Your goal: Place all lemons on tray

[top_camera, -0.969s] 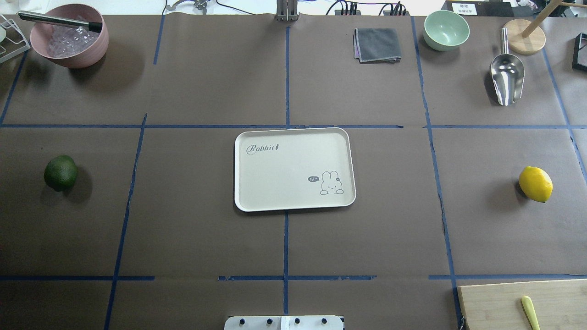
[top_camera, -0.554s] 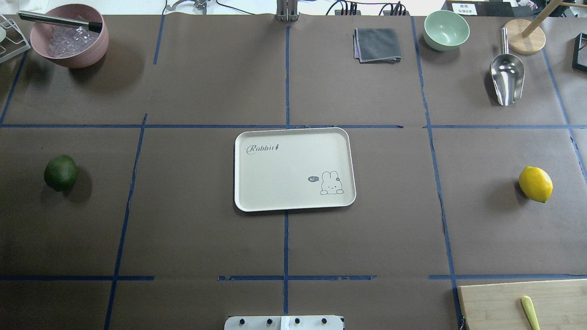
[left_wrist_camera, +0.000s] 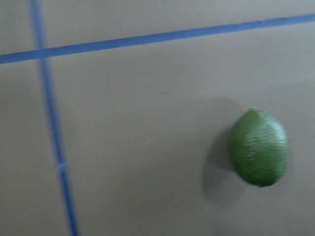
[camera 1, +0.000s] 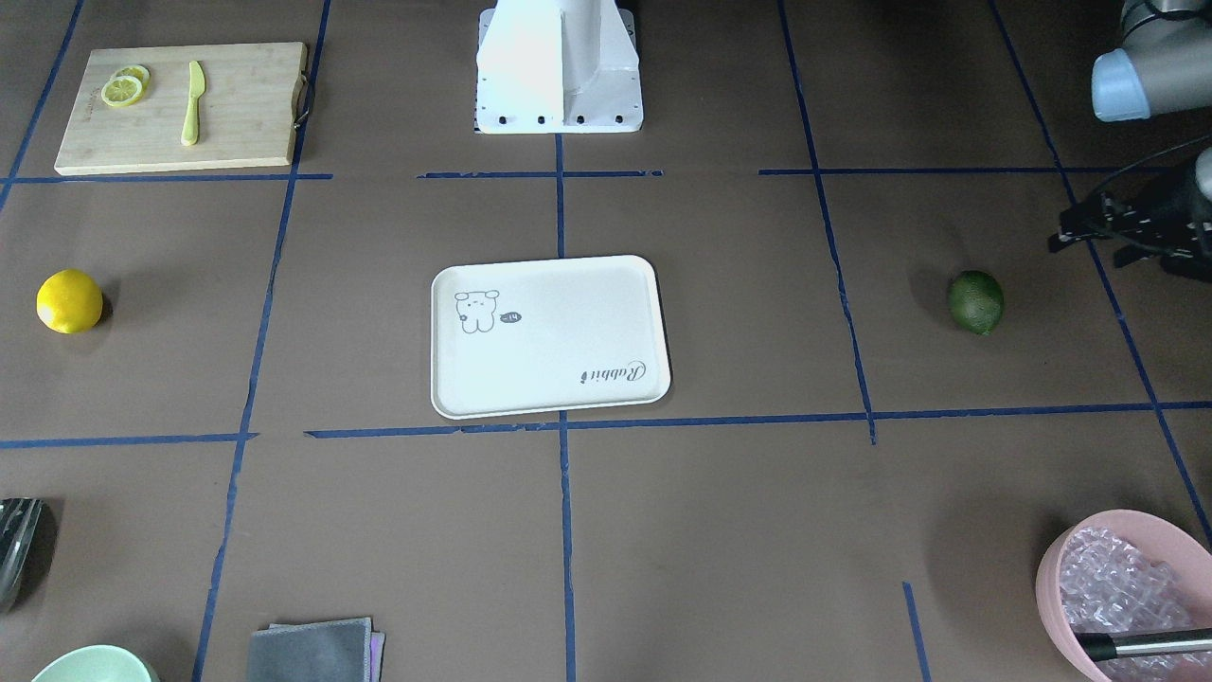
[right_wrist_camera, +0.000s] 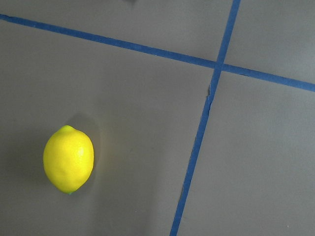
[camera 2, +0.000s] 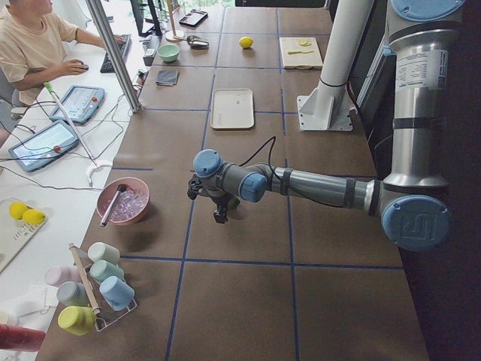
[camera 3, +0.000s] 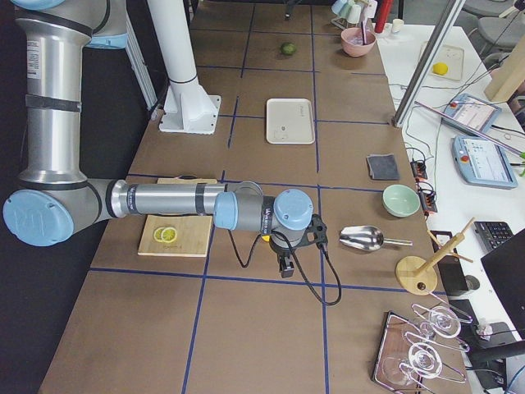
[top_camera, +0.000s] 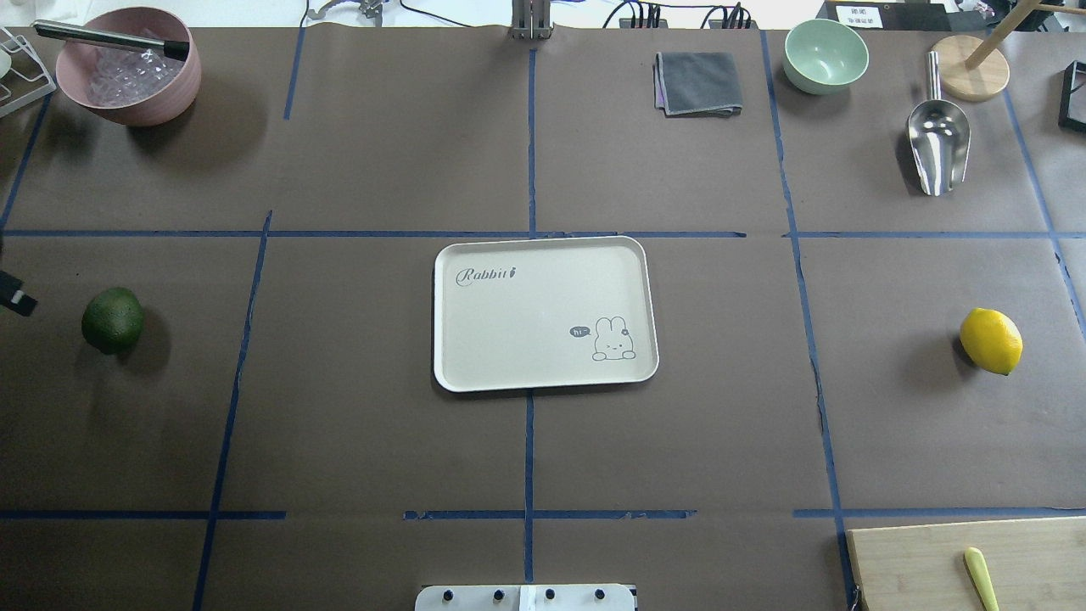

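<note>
The dark green lemon (top_camera: 112, 319) lies on the table's left side and shows in the left wrist view (left_wrist_camera: 258, 147). The bright yellow lemon (top_camera: 990, 340) lies on the right side and shows in the right wrist view (right_wrist_camera: 68, 159). The white Rabbit tray (top_camera: 526, 322) is empty at the centre. My left gripper (camera 1: 1079, 232) hovers just outboard of the green lemon, and only its tip shows in the overhead view (top_camera: 17, 299). It is open. My right gripper (camera 3: 287, 261) hangs over the yellow lemon, and it is open.
A pink bowl (top_camera: 127, 68) with ice cubes stands at the far left. A grey cloth (top_camera: 697, 82), a green bowl (top_camera: 825, 55) and a metal scoop (top_camera: 937, 140) lie at the far right. A bamboo cutting board (camera 1: 237, 104) holds a knife and lemon slices (camera 1: 123, 87).
A dark tip of my left gripper has come into the overhead view at its left edge, beside the green lemon. The lemons and tray have not moved.
</note>
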